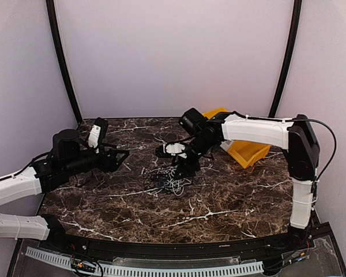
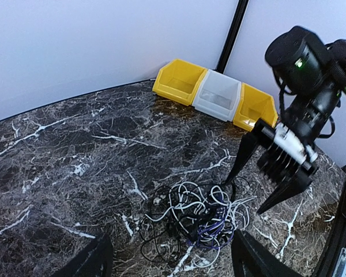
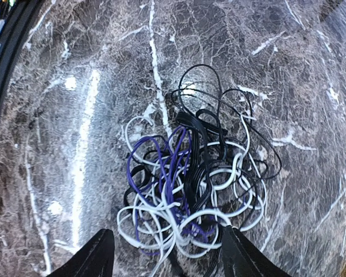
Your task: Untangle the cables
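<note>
Well, the tangled clump of white, black and purple cables (image 3: pixel 190 179) lies central on the dark marble counter (image 1: pixel 236 196) — right claw (image 2: pixel 265 179) released just above it, left claw (image 1: pixel 118 157) released too — by the left edge.

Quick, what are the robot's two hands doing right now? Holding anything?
Left gripper: open, holding nothing.
Right gripper: open, empty, above the cables.
</note>
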Controlling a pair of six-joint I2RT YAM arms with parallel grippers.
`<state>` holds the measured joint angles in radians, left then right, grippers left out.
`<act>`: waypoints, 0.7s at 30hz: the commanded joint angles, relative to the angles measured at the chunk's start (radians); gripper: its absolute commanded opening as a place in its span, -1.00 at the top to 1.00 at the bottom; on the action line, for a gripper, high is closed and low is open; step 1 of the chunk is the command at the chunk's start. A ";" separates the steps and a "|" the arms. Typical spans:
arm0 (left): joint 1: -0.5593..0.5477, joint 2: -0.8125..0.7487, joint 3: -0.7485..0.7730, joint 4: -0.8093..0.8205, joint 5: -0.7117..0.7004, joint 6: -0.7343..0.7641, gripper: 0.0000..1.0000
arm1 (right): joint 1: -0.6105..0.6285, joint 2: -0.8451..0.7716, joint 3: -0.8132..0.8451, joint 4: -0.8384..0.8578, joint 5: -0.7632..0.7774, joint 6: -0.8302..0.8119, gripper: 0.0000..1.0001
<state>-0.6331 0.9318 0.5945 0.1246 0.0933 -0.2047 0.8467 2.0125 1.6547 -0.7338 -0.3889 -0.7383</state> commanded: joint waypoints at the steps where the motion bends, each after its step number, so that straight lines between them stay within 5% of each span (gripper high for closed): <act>1: -0.005 0.032 -0.031 0.093 0.021 -0.031 -0.47 | -0.069 -0.183 -0.052 -0.063 -0.145 0.063 -0.34; 15: -0.037 0.267 0.053 0.191 0.137 -0.005 -0.42 | -0.266 -0.349 -0.394 0.146 -0.184 0.213 0.24; 21: -0.080 0.349 0.086 0.205 0.143 -0.015 -0.40 | -0.249 -0.278 -0.388 0.168 -0.238 0.218 0.23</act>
<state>-0.6865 1.2522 0.6441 0.2878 0.2131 -0.2176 0.5785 1.6917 1.2591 -0.6289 -0.5793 -0.5392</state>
